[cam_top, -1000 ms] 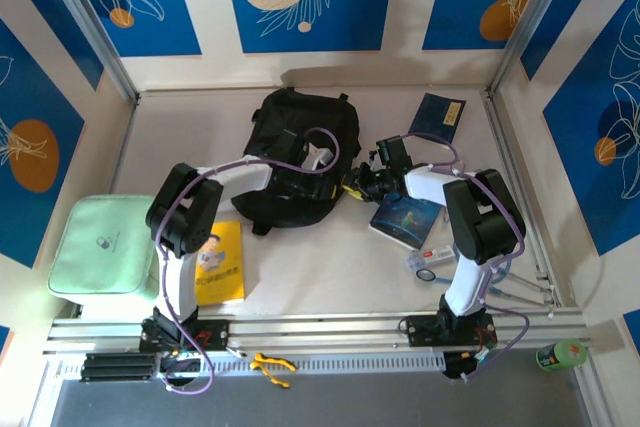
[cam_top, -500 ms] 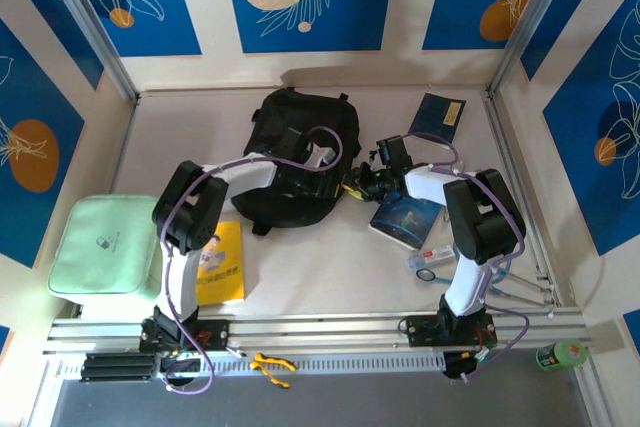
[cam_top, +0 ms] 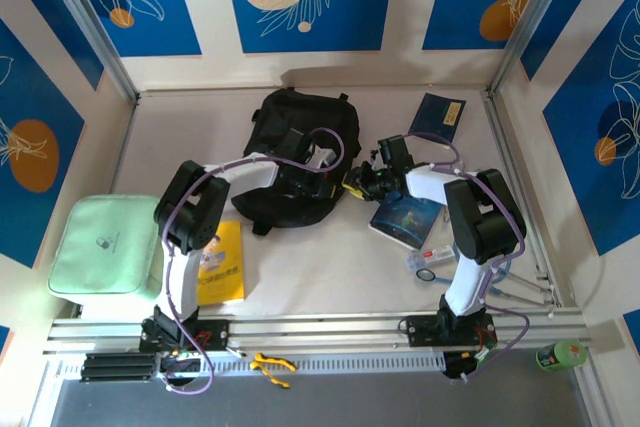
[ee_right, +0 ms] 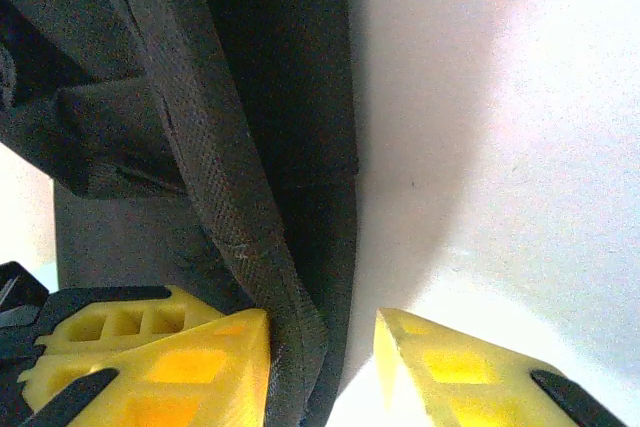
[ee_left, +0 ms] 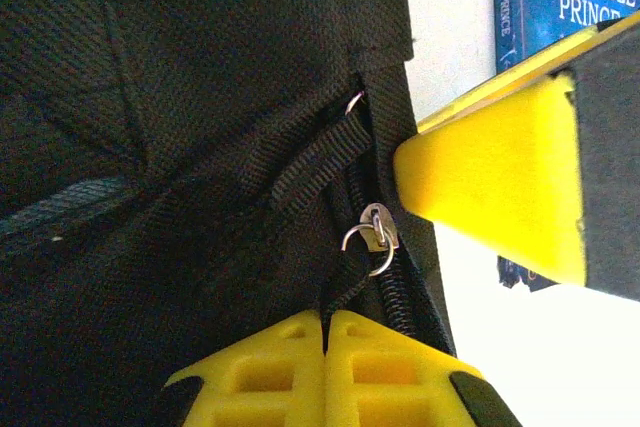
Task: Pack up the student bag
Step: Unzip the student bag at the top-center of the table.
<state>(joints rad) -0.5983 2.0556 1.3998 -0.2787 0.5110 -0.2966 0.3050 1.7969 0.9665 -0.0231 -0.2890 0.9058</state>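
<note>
Left pincer [ee_left: 325,332] clenched on thin black zip-pull cord [ee_left: 338,287] of large black soft fabric backpack [cam_top: 300,122], which lies beneath it. Right pincer [ee_right: 322,332] released, straddling edge seam [ee_right: 250,227]. Best: right clamps seam as anchor; left draws cord along zip line.

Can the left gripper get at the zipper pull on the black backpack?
Probably yes. The left gripper looks shut on the cord of the zipper pull on the backpack, with nothing between them. The right gripper stands near the pull, not over it.
</note>
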